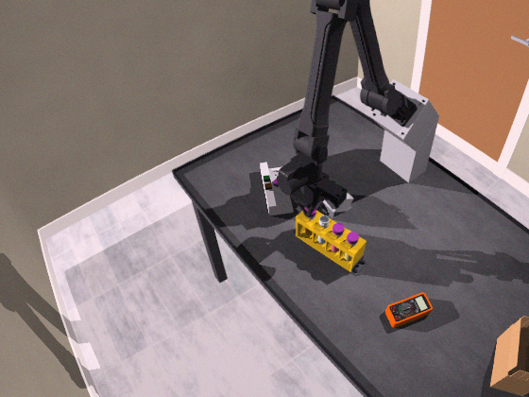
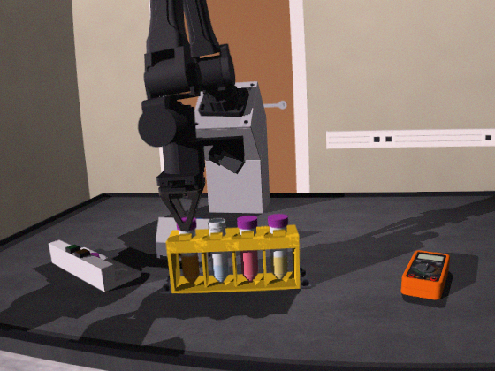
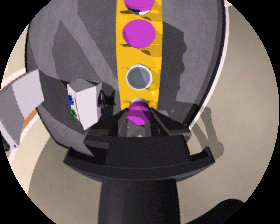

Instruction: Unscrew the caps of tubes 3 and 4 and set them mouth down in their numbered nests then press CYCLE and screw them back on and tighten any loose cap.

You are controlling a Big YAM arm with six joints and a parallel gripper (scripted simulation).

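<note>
Yellow decapping station [image 1: 360, 252] [image 2: 234, 244] [image 3: 150, 59] first, from the top view: it's on the dark counter [image 1: 340, 304] [image 2: 376, 329] [image 3: 200, 30], and the tool [image 1: 309, 212] [image 2: 186, 226] [image 3: 139, 110] is down at its tube 4 end. The cap tray [image 1: 270, 198] [image 2: 79, 264] sits nearby with a loose purple cap [image 1: 276, 181] [image 2: 95, 254] in it. Orange multimeter [image 1: 409, 309] [image 2: 425, 275] is well apart from all that.

Exterior view's got the good stuff: tool is clamped on tube 4's cap [image 1: 310, 213] [image 2: 192, 223] [image 3: 139, 114], right over the brown-filled tube. Tube 3 [image 1: 324, 221] [image 2: 217, 227] [image 3: 139, 77] is uncapped and upright in its slot, while tube 2's cap [image 1: 338, 229] [image 2: 247, 222] [image 3: 139, 33] and tube 1's cap [image 1: 352, 237] [image 2: 277, 220] [image 3: 139, 4] are on.

Wrist cam looks down the row, purple cap between the fingers, tube 3's open mouth just beside it. White key housing [image 1: 341, 206] [image 2: 164, 236] [image 3: 89, 105] is off to one side, blue key [image 3: 70, 100] and green key [image 3: 73, 114] showing. Can't tell how tight any cap is.
</note>
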